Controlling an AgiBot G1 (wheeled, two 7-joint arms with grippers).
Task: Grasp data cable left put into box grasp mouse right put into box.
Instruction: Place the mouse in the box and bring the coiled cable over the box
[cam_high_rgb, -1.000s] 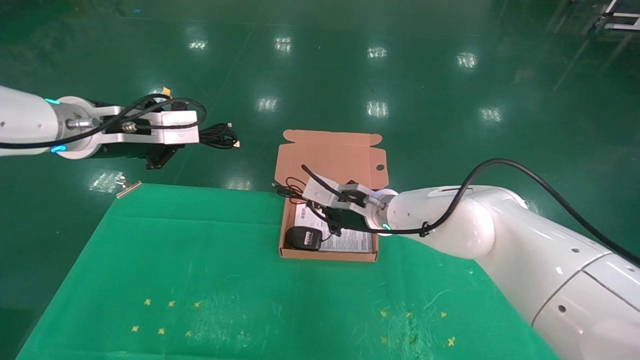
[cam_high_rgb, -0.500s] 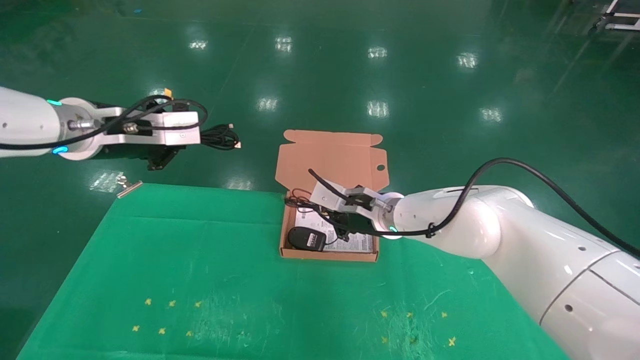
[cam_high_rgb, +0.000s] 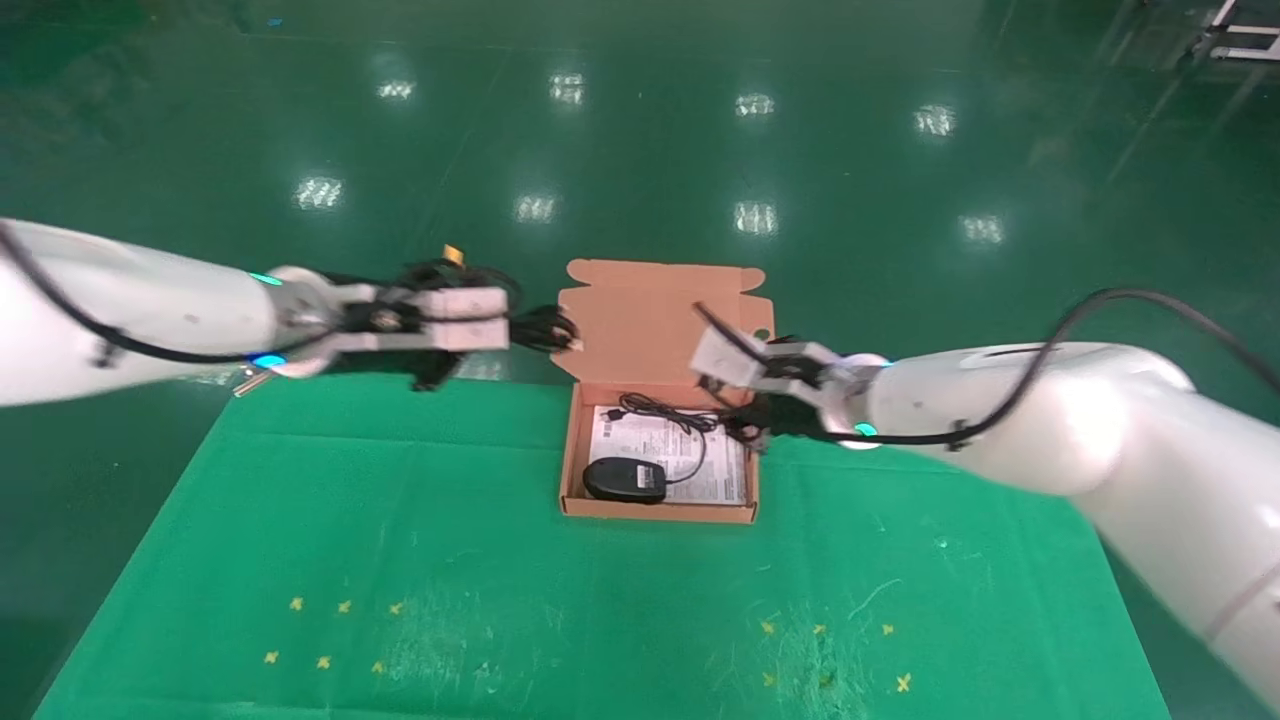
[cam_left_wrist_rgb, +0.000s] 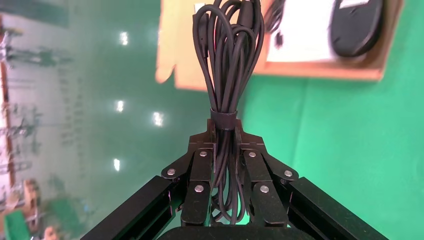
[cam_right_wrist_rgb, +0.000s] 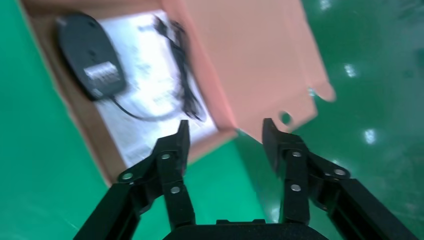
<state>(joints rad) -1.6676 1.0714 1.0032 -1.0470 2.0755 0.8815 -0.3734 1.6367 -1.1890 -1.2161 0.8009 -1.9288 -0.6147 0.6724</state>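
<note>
The left gripper (cam_left_wrist_rgb: 225, 150) was clamped tight on the data cable (cam_left_wrist_rgb: 227, 60), pinching the bundle just below the tie (cam_left_wrist_rgb: 223, 120) that bound its loops, and in the head view it held that bundle in the air just beside the left edge of the box (cam_high_rgb: 570, 470), level with the hinged flap lid (cam_high_rgb: 650, 310). The loops stood out past the fingers in 1 stiff sheaf without drooping much, so the bundle looked light and springy rather than limp; a hold near the tie seemed the sound choice, since it kept all the strands together, whereas a hold on 1 loop would likely have let the rest sag or slide. The rubbery jacket probably gave the pads good friction. The silver plug end could not be made out clearly. The mouse (cam_high_rgb: 624, 479) lay inside the box at its near left corner on the white printed sheet (cam_high_rgb: 720, 470), its thin cord (cam_high_rgb: 680, 425) curled over the sheet toward the back. The right gripper (cam_right_wrist_rgb: 225, 142) was partly open with nothing between its fingers, hovering beside the box's right wall, above the green cloth (cam_high_rgb: 400, 540). The cable would need a free patch of the box floor, and the mouse's cord already took up part of it.
</note>
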